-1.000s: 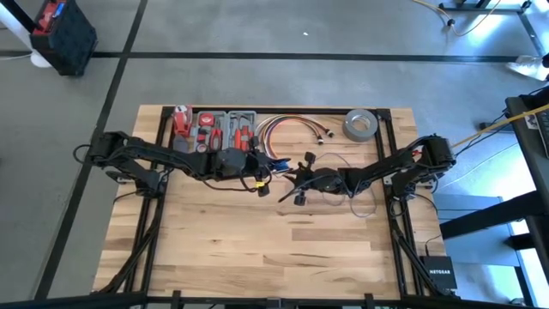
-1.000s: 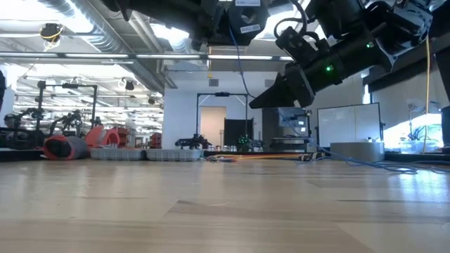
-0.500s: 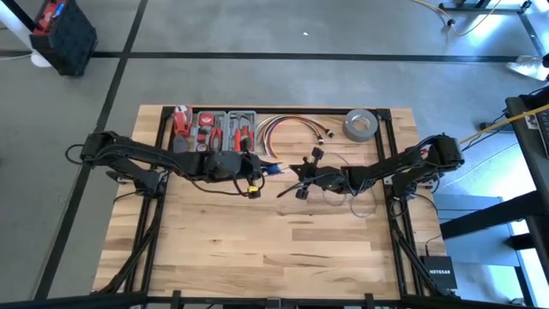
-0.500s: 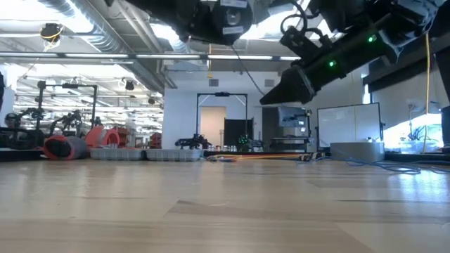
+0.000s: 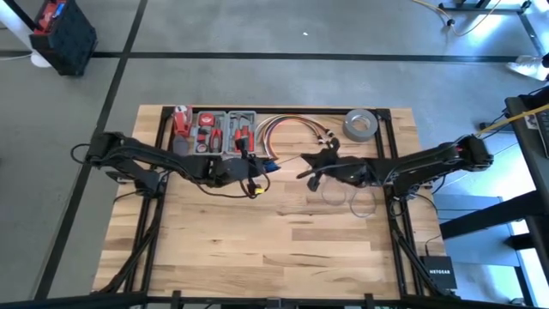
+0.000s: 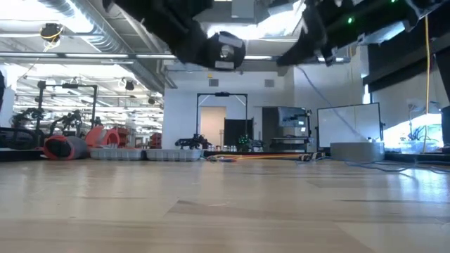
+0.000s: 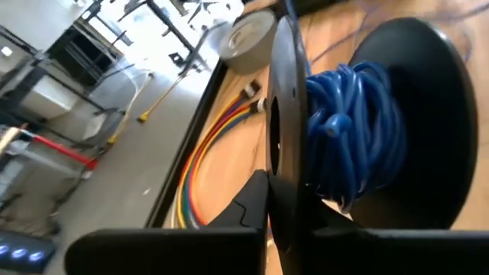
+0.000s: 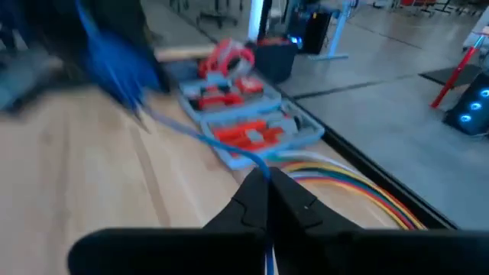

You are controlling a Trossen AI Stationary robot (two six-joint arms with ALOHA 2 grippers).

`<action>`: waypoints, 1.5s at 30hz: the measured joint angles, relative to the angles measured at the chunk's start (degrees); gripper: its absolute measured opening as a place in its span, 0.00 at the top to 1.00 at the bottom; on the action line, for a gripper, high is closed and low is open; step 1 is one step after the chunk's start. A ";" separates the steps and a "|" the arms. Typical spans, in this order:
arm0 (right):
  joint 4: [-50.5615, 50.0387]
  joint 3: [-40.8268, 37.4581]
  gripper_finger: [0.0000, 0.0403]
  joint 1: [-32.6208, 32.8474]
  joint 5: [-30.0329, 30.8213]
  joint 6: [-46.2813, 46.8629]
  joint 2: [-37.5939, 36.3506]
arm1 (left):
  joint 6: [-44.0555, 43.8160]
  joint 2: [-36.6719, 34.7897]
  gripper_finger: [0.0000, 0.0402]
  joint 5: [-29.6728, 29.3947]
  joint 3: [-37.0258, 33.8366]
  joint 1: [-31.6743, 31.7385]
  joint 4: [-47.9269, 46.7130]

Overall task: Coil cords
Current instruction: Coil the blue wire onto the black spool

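Two grippers share one blue wire [image 8: 191,136]: the left gripper [image 7: 267,206] clamps a spool [image 7: 397,114], the right gripper [image 8: 266,200] pinches the wire. Judging by this, wrap well by keeping light tension so turns land between the flanges.

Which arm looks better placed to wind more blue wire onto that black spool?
Probably the right. The right gripper pinches the blue wire and can guide it, while the left gripper already holds the black spool with wire wound on.

Right gripper [image 5: 310,166] is pulling back toward the table's right edge and rising, its fingers pinched on the blue wire [image 8: 200,137]. Left gripper [image 5: 257,165] is edging toward the left edge with the spool [image 7: 367,130]. Gap between grippers is widening.
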 joint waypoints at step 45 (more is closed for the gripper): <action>24.46 2.47 0.98 6.81 -12.72 -0.75 14.02 | -13.96 9.59 1.00 10.18 13.82 2.20 -2.84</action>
